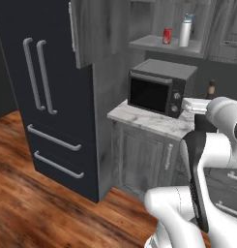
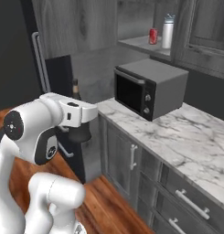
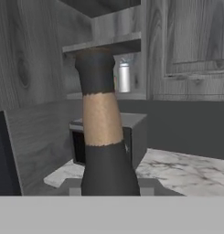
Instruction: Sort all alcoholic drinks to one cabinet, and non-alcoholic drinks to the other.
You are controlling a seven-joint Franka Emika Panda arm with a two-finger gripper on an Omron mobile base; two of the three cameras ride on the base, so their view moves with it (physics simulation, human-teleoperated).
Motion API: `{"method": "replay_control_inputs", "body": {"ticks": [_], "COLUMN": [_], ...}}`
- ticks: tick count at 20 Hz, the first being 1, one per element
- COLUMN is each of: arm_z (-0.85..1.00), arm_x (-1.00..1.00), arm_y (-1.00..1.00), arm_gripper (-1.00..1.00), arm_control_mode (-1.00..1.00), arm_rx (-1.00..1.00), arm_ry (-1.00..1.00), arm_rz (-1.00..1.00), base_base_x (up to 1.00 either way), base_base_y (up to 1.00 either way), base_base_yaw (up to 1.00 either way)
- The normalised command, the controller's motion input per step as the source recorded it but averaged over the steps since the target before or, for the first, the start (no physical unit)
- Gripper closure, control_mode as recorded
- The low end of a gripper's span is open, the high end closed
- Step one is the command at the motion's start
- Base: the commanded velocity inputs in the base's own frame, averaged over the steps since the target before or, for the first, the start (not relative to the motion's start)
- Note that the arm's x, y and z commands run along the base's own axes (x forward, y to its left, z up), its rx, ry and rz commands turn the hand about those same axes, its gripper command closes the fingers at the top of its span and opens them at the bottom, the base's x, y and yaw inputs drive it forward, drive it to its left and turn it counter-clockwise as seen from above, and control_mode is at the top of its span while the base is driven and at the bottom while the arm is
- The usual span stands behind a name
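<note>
My gripper (image 2: 79, 130) is shut on the squat dark bottle (image 2: 76, 90), an alcoholic drink, and holds it upright in the air left of the counter. Its long neck with a tan band (image 3: 102, 123) rises through the middle of the hand view, and its top (image 1: 210, 89) pokes up behind my white hand. The non-alcoholic drinks stand side by side on the open cabinet shelf (image 1: 158, 45) above the microwave: a small red can (image 1: 167, 35) (image 2: 152, 36) and a taller pale-grey bottle with a light-blue cap (image 1: 185, 31) (image 2: 168, 31) (image 3: 124, 77).
A dark microwave (image 1: 158, 87) (image 2: 147, 89) sits on the marble counter (image 2: 191, 132) under the shelf. A tall dark fridge (image 1: 47, 97) stands to the left. An open cabinet door (image 1: 91, 29) hangs left of the shelf, and a closed cabinet (image 2: 205, 32) is to its right.
</note>
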Motion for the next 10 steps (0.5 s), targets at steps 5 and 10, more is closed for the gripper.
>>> {"method": "replay_control_inputs", "body": {"ticks": [5,10], "arm_z": [0.0,0.0], "arm_x": [0.0,0.0], "arm_y": [0.0,0.0], "arm_gripper": [1.0,1.0], "arm_control_mode": [1.0,1.0], "arm_rx": [0.0,0.0], "arm_ry": [0.0,0.0], "arm_rz": [0.0,0.0], "base_base_x": [-0.6,-0.61], "base_base_y": [-0.1,-0.11], "base_base_yaw": [0.0,0.0]}}
